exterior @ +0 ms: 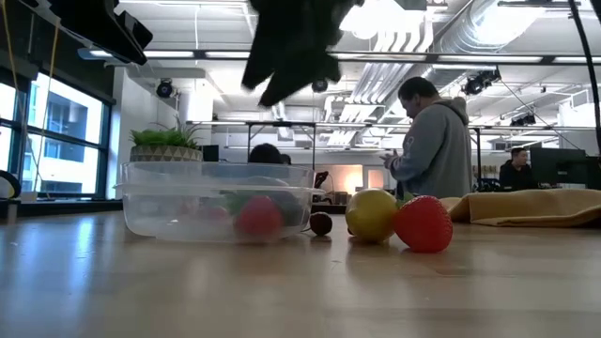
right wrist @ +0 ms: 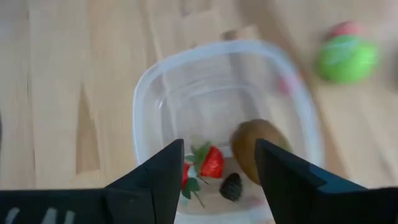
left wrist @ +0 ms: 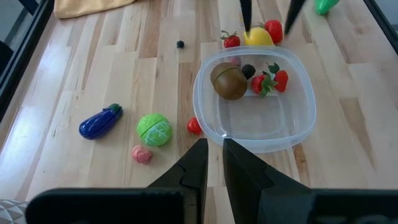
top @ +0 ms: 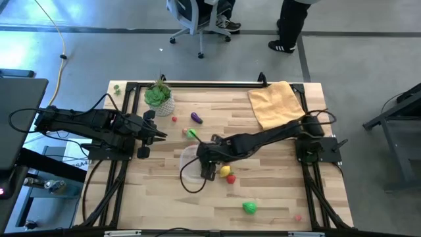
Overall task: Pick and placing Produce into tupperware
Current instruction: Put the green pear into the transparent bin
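Right claw over the tub

Right claw (right wrist: pixel 216 163) hangs apart, empty, above the tub (left wrist: pixel 205 109) mid-surface, which holds a kiwi (left wrist: pixel 228 81) and strawberries (left wrist: pixel 271 79). Left claw (left wrist: pixel 212 163) waits nearby, pinched together.

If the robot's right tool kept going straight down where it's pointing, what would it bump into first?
Probably the strawberry lying inside the tupperware. The right tool hangs open just above the tub, and the berry sits between its fingers; the kiwi is close beside. Depth is hard to judge.
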`<action>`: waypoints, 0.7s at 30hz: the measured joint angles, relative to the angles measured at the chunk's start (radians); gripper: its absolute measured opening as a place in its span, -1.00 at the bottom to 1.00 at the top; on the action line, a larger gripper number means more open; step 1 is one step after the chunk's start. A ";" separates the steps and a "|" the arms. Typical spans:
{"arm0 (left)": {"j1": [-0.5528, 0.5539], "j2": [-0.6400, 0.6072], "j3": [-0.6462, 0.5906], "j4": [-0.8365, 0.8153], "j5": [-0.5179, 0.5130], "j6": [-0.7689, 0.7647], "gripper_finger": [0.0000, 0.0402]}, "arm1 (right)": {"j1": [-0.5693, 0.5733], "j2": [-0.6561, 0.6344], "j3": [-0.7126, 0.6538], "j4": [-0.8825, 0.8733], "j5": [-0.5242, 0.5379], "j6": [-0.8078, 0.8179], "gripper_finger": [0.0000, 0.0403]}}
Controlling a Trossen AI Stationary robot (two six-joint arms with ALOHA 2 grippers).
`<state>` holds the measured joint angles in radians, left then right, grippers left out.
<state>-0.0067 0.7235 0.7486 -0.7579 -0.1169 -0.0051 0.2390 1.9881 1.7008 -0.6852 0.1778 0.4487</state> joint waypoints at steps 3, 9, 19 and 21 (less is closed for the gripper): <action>0.000 0.000 0.000 -0.001 0.000 0.000 -0.80 | 0.041 -0.054 0.000 -0.049 0.089 0.069 -0.07; 0.000 0.000 0.000 0.000 0.000 0.000 -0.80 | 0.168 -0.115 0.000 -0.215 0.210 0.275 -0.07; 0.000 0.000 0.000 0.000 0.000 0.000 -0.80 | 0.359 -0.118 0.000 -0.416 0.094 0.685 -0.07; 0.000 0.000 0.000 0.000 0.000 0.000 -0.80 | 0.394 -0.118 0.000 -0.457 0.039 0.780 -0.07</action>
<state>-0.0067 0.7235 0.7486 -0.7583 -0.1165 -0.0049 0.6329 1.8702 1.7012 -1.1419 0.2168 1.2289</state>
